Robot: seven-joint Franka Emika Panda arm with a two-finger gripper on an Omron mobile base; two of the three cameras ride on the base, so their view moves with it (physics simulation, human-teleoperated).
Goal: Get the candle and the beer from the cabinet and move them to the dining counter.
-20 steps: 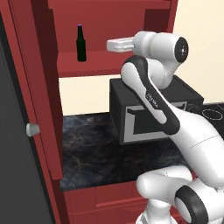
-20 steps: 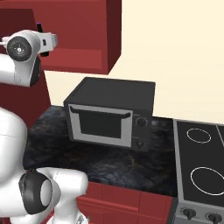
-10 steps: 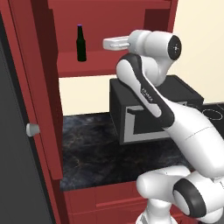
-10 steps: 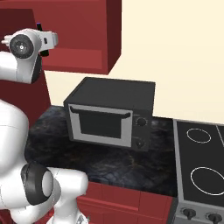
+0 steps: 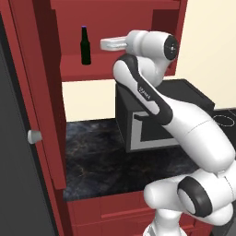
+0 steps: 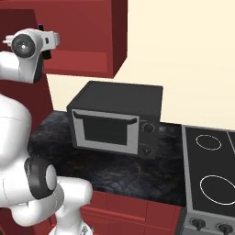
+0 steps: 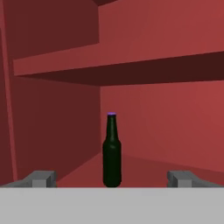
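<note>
The beer (image 5: 85, 46) is a dark green bottle with a purple cap, standing upright on the red shelf of the open cabinet (image 5: 92, 73). My gripper (image 5: 103, 44) hovers level with it, a short way to its right, with its jaws open and nothing between them. In the hand view the beer (image 7: 112, 151) stands dead ahead, centred between the two fingertips (image 7: 43, 178) and still beyond them. The hand also shows at the top left of the right base view, where the gripper (image 6: 55, 38) points at the cabinet. The candle and the dining counter are out of view.
A black microwave (image 5: 159, 115) sits on the black marble worktop (image 5: 101, 161) below the cabinet. The open cabinet door (image 5: 39, 106) with its pale knob (image 5: 34, 136) juts out at the left. A stovetop (image 6: 211, 183) lies to the right.
The hand has slid left along the shelf level, closing the gap to the beer. Its jaws have stayed open and the bottle has not moved.
</note>
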